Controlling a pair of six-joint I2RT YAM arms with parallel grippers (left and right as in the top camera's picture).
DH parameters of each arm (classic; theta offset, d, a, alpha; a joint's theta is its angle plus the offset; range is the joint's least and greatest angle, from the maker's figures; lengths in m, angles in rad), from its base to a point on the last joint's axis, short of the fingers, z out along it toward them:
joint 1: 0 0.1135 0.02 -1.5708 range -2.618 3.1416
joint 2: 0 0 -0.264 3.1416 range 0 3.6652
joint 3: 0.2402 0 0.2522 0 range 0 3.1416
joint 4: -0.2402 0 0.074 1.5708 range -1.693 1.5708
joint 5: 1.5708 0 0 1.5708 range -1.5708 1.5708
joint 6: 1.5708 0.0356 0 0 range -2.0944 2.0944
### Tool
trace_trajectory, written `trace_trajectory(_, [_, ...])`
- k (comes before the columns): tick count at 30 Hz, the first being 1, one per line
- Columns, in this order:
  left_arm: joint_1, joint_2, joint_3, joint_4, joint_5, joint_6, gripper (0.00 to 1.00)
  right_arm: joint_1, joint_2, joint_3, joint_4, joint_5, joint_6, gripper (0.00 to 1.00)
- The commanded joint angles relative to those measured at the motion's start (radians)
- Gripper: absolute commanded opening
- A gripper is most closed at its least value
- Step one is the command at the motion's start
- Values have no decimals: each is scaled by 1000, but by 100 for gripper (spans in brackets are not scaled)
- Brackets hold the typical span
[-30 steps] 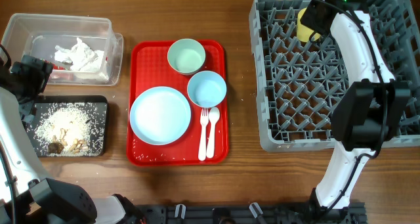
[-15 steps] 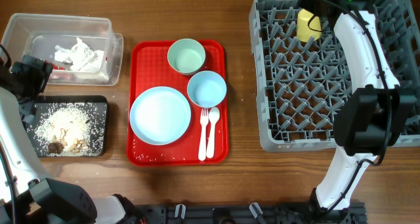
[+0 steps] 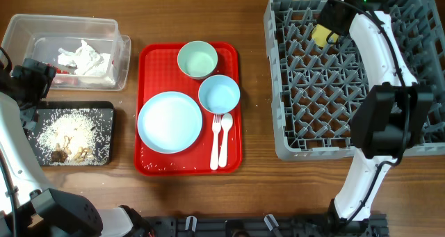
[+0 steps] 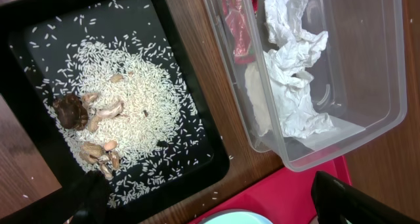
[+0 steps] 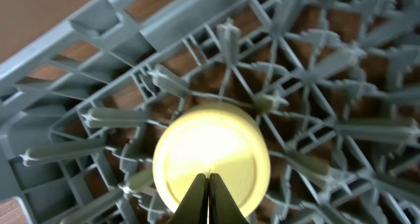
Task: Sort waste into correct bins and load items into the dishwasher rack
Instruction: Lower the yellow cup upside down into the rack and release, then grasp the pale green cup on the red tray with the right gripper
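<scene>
Yellow cup (image 5: pixel 210 155): seated in rack (image 3: pixel 274 77), far-left corner. Right end effector (image 5: pixel 209 179): closed, apparently just above it. Left end effector (image 4: pixel 207 184): held open.

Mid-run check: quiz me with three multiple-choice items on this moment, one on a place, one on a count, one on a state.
1. Where is the yellow cup?
A) black tray
B) clear tub
C) dishwasher rack

2. How many bowls sit on the red tray?
A) one
B) two
C) three

3. The left gripper is:
A) open and empty
B) shut on a napkin
C) shut on the fork

Answers: 1 C, the cup sits among the rack's pegs. 2 B, a pale green bowl and a light blue bowl. 3 A, its fingers stand wide apart with nothing between them.
</scene>
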State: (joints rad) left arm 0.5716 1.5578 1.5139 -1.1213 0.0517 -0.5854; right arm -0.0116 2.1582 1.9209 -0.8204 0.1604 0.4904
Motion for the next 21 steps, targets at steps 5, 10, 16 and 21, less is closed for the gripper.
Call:
trace_trajectory(5, [5,-2,4,2,4,1,100,23,-138,-9,-72,-142,31,4])
trace_trajectory(10, [5,-2,4,2,4,1,100,135,-198,-9,53,-658,-146,49])
trace_trajectory(16, [5,-2,4,2,4,1,100,390,-151,-10,140,-390,-150,83])
trace_trajectory(21, [5,-2,4,2,4,1,100,590,-14,-10,240,-212,-248,84])
